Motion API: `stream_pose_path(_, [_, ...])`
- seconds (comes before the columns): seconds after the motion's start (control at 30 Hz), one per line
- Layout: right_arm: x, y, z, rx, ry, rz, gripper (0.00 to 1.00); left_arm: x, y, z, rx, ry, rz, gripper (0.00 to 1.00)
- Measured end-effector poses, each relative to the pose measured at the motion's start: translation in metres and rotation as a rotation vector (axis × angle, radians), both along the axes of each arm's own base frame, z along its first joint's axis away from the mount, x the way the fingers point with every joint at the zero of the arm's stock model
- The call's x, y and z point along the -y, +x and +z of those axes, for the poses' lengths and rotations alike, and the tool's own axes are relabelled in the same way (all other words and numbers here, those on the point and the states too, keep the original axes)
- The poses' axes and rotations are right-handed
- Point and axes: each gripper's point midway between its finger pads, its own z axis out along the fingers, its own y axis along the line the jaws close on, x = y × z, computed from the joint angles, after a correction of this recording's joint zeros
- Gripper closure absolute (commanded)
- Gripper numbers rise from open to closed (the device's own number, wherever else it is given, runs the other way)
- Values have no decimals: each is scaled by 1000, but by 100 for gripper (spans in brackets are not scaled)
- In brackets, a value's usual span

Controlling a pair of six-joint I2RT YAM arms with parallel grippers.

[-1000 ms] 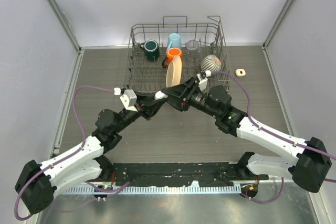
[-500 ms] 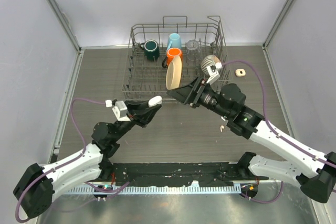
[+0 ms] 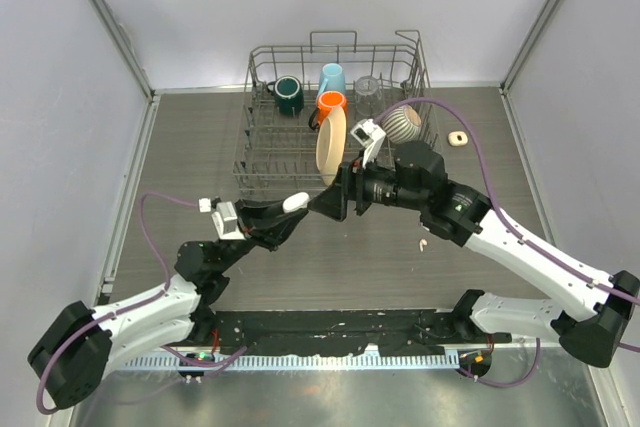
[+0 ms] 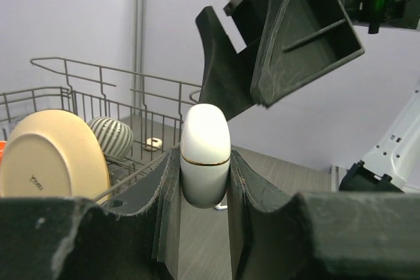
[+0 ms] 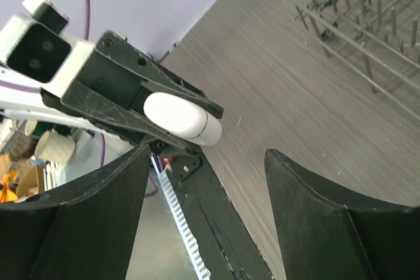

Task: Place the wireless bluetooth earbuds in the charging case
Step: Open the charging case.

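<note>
My left gripper (image 3: 291, 208) is shut on the white charging case (image 3: 295, 201) and holds it above the table. The case is closed, with a thin gold seam, and stands between the jaws in the left wrist view (image 4: 205, 154). My right gripper (image 3: 327, 205) is open and empty. It points left, its tips just right of the case. The right wrist view shows the case (image 5: 182, 118) just beyond the wide-open fingers (image 5: 98, 214). One white earbud (image 3: 423, 244) lies on the table under the right forearm. It also shows below the case in the left wrist view (image 4: 222, 206). Other earbuds are not in view.
A wire dish rack (image 3: 258, 142) stands at the back. It holds a green mug (image 3: 289, 95), a blue mug (image 3: 332, 77), an orange mug (image 3: 332, 101), a cream plate (image 3: 331, 142) and a striped bowl (image 3: 404, 122). A small cream object (image 3: 458, 138) lies right of the rack.
Both grippers parted from their meeting point by the rack. The left arm drew back toward me with the case. The right gripper then swung left and down, close to the case.
</note>
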Motion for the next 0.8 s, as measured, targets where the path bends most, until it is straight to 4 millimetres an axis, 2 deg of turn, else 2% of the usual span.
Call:
stream_pose_path(0.13, [-2, -4, -13, -4, -57, 41, 24, 4, -3, -3, -3, 10, -30, 100])
stream_pose_path(0.37, [-2, -6, -5, 22, -57, 60, 25, 8, -6, -2, 7, 19, -56, 100])
stream_pose_path(0.53, [-3, -5, -13, 5, -76, 61, 26, 9, -8, 0, 17, 19, -69, 100])
stream_pose_path(0.8, [-4, -4, -18, -7, -95, 57, 35, 14, -10, 6, 34, 22, -94, 100])
